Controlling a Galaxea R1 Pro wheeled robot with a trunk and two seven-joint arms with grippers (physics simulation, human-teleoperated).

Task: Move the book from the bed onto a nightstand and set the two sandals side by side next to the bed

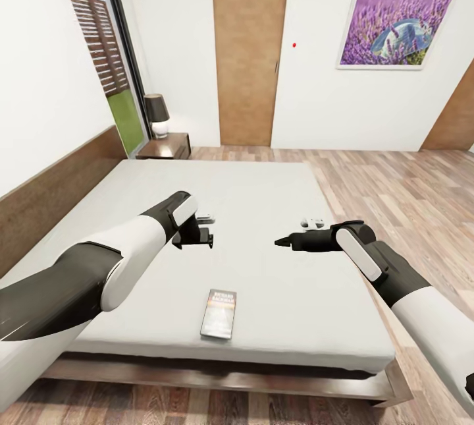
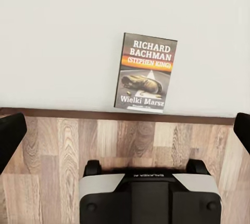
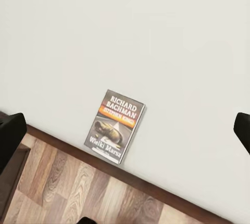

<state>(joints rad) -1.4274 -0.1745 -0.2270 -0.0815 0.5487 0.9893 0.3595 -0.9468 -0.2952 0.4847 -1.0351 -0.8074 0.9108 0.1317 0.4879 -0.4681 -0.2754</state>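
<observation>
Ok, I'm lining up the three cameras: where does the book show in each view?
Head view: the book lies low and centre, near the bed's closest edge.
Left wrist view: right of centre, upper half.
Right wrist view: just below centre.
Shared landmark: the mattress edge over the dark frame beside the book.

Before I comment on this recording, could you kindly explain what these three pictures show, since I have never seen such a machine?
This is a simulated wheeled robot with two arms. The large picture comes from a camera on its head, looking down over the bed. The left claw and right claw hover above the mattress, and both hold nothing. The other two pictures come from cameras near each claw, looking down along its fingers. On the mattress, near the bed's closest edge, lies the book, cover up; the left wrist view shows it clearly. A nightstand with a lamp stands in the far corner.
</observation>
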